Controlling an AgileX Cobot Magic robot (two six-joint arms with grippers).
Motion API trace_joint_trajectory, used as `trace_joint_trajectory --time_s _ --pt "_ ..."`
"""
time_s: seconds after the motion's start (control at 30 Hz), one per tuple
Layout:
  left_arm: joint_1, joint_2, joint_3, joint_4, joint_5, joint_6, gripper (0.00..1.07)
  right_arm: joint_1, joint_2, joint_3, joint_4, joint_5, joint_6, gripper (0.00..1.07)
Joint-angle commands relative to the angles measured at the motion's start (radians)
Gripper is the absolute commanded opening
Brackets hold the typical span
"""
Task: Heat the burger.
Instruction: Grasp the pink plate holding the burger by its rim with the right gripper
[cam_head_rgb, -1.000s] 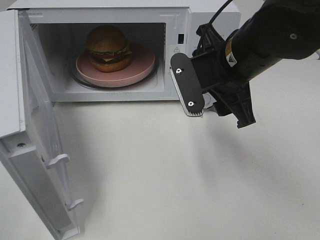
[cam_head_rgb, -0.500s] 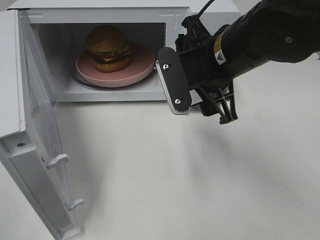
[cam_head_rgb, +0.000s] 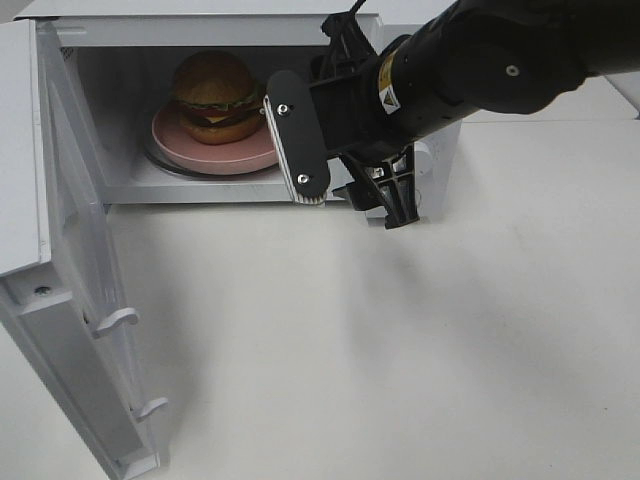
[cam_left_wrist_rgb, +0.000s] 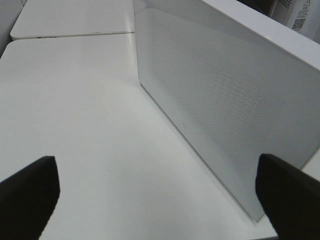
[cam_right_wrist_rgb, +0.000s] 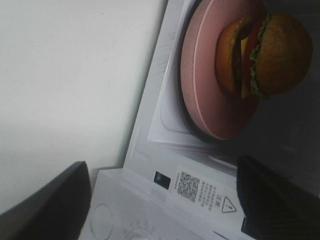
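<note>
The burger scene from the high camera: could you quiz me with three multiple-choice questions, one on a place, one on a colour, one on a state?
1. The burger sits: A on the floor; B on the plate inside the microwave; C in a drawer.
2. The plate is: A blue; B pink; C black.
3. The microwave door is: A shut; B missing; C open.

B, it rests on the plate in the cavity. B, the plate's rim shows pink. C, the door stands swung wide at the left.
</note>
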Motion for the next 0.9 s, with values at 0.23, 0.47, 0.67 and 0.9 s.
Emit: trace_joint_trajectory --time_s 0.23,0.47,0.67,0.9 --pt "0.003 -0.017 -0.001 -0.005 -0.008 -0.003 1.0 0.003 0.084 -0.08 0.0 -0.013 0.021 0.79" --pt "0.003 -0.017 -0.001 -0.005 -0.008 -0.003 1.0 0.003 0.164 -0.142 0.061 -0.06 0.042 0.81" --pt "0.003 -0.017 -0.001 -0.005 -0.008 -0.003 1.0 0.003 0.229 -0.189 0.079 -0.065 0.052 0.85" --pt "0.003 -0.017 -0.001 -0.005 -0.008 -0.003 1.0 0.002 0.324 -0.273 0.077 -0.091 0.081 0.84"
